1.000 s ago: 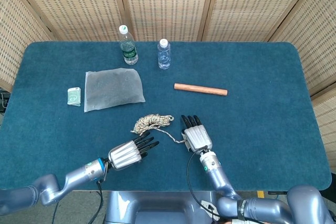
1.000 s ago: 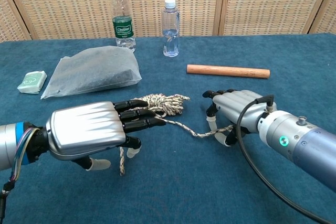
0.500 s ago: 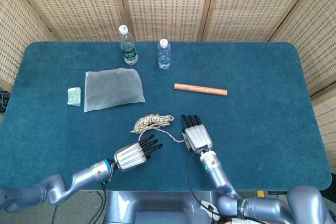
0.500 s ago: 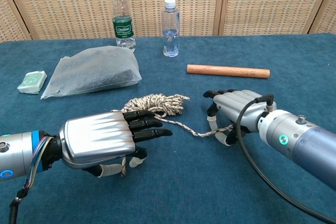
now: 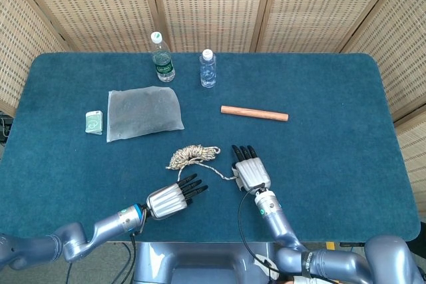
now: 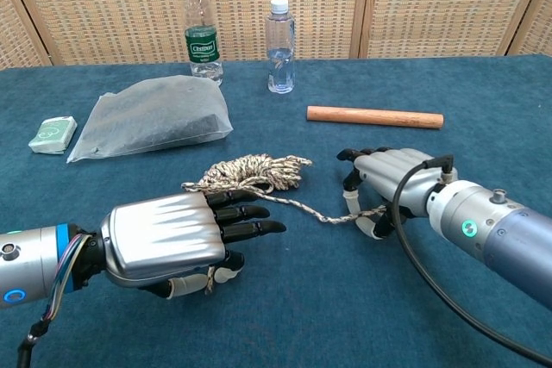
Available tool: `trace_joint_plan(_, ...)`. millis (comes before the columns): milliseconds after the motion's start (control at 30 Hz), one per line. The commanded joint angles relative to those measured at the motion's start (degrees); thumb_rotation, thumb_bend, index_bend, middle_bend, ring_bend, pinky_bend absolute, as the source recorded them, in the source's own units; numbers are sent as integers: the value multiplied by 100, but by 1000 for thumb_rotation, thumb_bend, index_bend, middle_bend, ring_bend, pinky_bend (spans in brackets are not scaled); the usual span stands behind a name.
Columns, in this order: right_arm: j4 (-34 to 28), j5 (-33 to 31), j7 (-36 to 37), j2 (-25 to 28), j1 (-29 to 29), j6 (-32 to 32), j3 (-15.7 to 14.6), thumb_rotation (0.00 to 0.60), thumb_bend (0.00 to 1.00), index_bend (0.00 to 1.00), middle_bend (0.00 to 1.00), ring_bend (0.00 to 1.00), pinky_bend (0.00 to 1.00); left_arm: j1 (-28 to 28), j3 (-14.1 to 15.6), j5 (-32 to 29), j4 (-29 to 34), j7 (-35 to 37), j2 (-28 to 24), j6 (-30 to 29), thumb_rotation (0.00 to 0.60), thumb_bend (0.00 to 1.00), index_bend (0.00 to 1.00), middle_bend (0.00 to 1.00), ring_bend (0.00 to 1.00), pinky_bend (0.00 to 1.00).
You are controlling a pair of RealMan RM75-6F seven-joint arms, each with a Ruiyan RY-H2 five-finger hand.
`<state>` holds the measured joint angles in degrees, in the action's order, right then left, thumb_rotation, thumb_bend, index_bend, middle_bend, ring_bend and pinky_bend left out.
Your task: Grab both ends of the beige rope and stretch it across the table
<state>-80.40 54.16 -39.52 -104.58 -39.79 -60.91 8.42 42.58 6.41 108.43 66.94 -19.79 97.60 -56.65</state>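
Nearer the teal table's (image 5: 346, 98) front edge now, left hand (image 6: 168, 243) closes on beige rope (image 6: 254, 171); right hand (image 6: 388, 185) grips its other end.

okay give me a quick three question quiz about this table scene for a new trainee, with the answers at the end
1. True or false: the beige rope is already stretched straight across the table.
2. Which hand has a rope end at its fingers: A left hand, B right hand, C both?
3. Fill in: the wooden stick lies on the robot's ____ side of the table.

Key
1. False; most of it is bunched in a coil.
2. C, as far as the chest view shows.
3. right
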Motion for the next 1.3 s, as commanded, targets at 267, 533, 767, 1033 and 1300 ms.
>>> trace_joint_plan(267, 57, 9, 32, -38, 8, -2, 5, 600, 443, 703, 11, 0, 0, -35, 128, -20, -335, 297, 170, -224, 600, 476, 559, 0, 0, 0)
trace_joint_plan(533, 59, -1, 52, -52, 15, -13, 30, 600, 443, 709, 15, 0, 0, -71, 171, -25, -515, 506, 225, -475, 600, 476, 787, 0, 0, 0)
trace_joint_plan(767, 31, -17, 21, -54, 16, -44, 49, 600, 444, 709, 17, 0, 0, -79, 160, -51, -469, 557, 102, -668, 600, 476, 861, 0, 0, 0)
trace_joint_plan(1033, -8, -35, -41, -48, 9, -94, 77, 600, 444, 710, 20, 0, 0, -116, 138, -129, -365, 604, -140, -816, 600, 476, 895, 0, 0, 0)
trace_joint_plan(1300, 20, 29, -141, -25, 4, -208, 77, 600, 444, 711, 23, 0, 0, -330, 85, -280, -399, 941, -589, -1315, 600, 490, 922, 0, 0, 0)
